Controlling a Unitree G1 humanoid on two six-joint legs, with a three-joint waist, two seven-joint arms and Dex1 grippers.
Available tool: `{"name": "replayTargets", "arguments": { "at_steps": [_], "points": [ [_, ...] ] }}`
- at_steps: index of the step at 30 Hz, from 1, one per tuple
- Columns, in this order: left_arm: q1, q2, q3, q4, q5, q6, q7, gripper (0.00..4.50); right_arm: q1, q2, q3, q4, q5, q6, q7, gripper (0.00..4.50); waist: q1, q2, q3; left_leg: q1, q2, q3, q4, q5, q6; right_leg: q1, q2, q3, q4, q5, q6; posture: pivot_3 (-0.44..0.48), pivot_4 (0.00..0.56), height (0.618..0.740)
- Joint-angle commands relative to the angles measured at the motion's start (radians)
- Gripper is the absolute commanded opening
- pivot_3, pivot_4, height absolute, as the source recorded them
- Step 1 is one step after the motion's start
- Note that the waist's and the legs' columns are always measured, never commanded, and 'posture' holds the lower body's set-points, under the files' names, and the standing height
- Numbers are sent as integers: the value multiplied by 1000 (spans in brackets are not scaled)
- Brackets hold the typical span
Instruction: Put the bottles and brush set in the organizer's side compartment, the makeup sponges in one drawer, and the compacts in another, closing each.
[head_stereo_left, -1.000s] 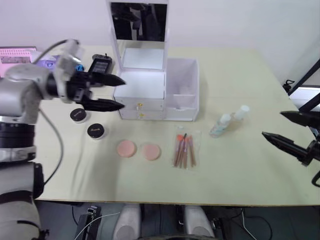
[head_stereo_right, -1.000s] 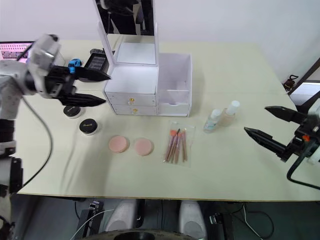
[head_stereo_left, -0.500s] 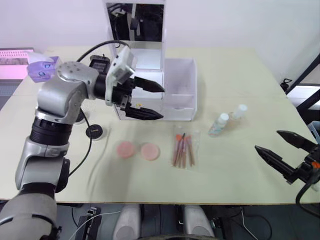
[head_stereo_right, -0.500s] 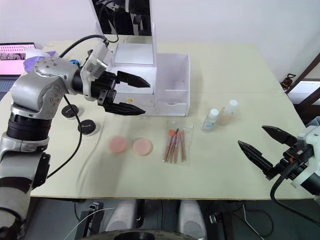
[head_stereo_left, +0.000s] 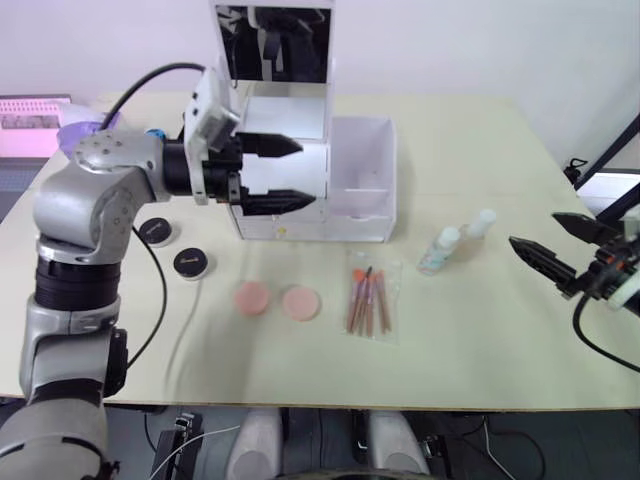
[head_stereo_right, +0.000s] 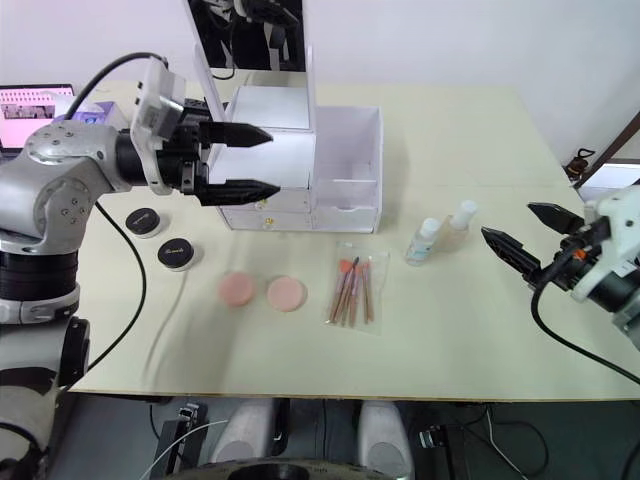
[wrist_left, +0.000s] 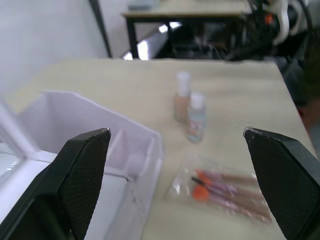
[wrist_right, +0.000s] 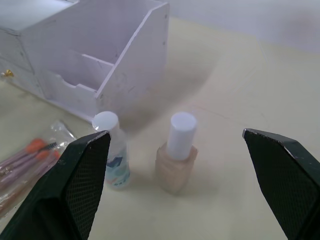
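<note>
Now our right claw (head_stereo_right: 525, 232) has swung in toward the bottles (head_stereo_right: 442, 234), open and empty, while our open left claw (head_stereo_left: 288, 173) hovers at the organizer (head_stereo_left: 345, 180).

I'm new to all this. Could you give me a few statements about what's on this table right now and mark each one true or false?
1. Both bottles stand upright on the table. True.
2. The brush set is in the organizer's side compartment. False: it lies on the table in front of the organizer.
3. The right gripper holds a bottle. False: it is open, apart from the bottles.
4. Two pink makeup sponges lie side by side. True.
5. The left gripper is open. True.
</note>
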Motion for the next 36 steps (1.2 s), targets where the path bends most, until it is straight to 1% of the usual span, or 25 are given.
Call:
{"name": "replayTargets", "arguments": {
  "at_steps": [1,4,9,14,18,25,30,36],
  "points": [
    [28,15,38,-84,-44,40,50,4478,-52,-16,36,46,-36,-35,7,4500,0,0,0,0,0,0,0,0,0,0,0,0,0,0,0,0,150,740],
    [48,8,43,-121,-71,65,89,4478,-95,-15,74,84,-69,-56,5,4500,-1,0,0,0,0,0,0,0,0,0,0,0,0,1,-1,0,150,740],
    [65,-4,39,-170,-118,105,139,4478,-127,-4,99,117,-91,-71,8,4500,-1,0,0,0,0,0,0,0,0,0,0,0,0,0,0,0,150,740],
    [69,-11,35,-182,-148,122,173,4478,-151,11,111,132,-99,-77,-5,4500,-2,0,0,0,0,0,0,0,0,0,0,0,1,0,0,0,150,740],
    [68,-18,31,-180,-162,113,183,4478,-167,19,126,132,-104,-76,-4,4500,-2,0,0,0,0,0,0,0,0,0,0,0,1,0,0,0,150,740],
    [112,-42,28,-206,-177,95,215,4478,-224,-1,175,111,-89,-24,21,4500,-2,0,0,1,0,0,0,0,0,0,0,0,1,0,-1,0,150,740],
    [107,-50,16,-200,-176,87,214,4478,-248,9,193,127,-100,-24,15,4500,-1,0,0,0,0,0,0,0,0,0,0,0,1,1,-1,0,150,740],
    [96,-53,5,-185,-167,74,209,4478,-285,25,272,214,-183,-58,-6,4500,-2,0,0,1,0,0,0,0,0,0,0,0,1,1,-1,0,150,740]
  ]
}}
